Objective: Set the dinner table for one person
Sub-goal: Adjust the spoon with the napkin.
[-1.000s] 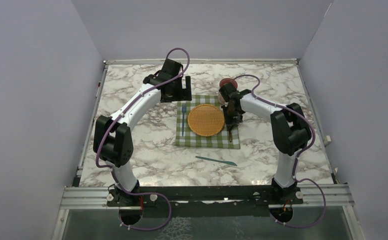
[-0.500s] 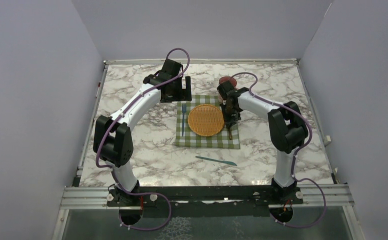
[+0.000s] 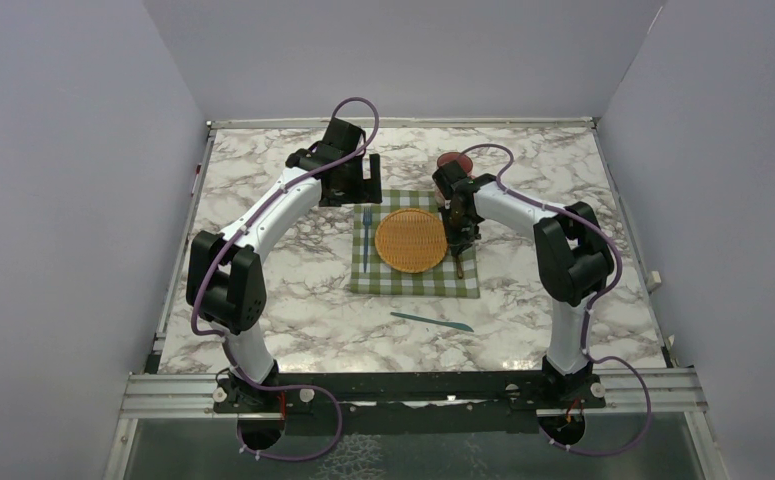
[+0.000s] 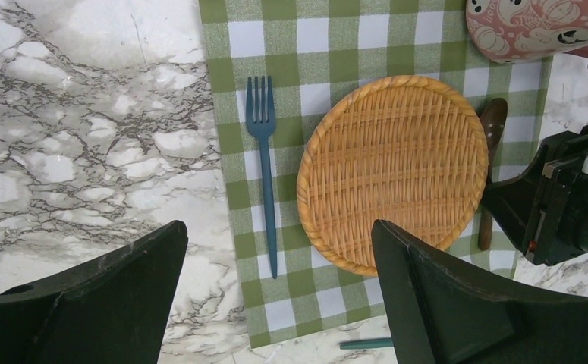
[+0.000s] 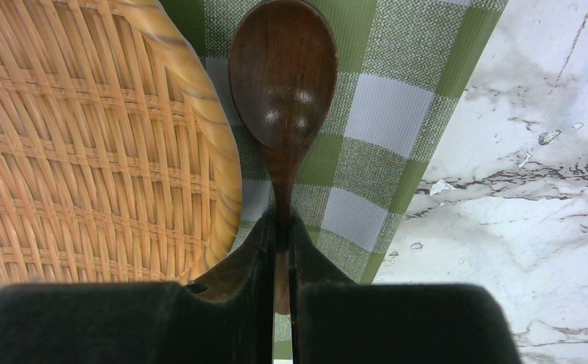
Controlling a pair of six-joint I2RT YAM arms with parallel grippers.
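Wooden spoon [image 5: 283, 83], pinched in my right tool [image 5: 279, 250], lies on the cloth [image 5: 382, 114] beside the plate [image 5: 86, 136], on the tabletop [image 3: 293, 320]; left tool [image 4: 277, 227] gapes empty. Placing it, I judge: next, let go and lift clear.

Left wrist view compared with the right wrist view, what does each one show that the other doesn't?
Only the left wrist view: the blue fork, a patterned cup and the open left tool. Only the right wrist view: the right tool shut on the wooden spoon at its handle. Both: the wicker plate, the spoon, the checked cloth and the marble dinner table.
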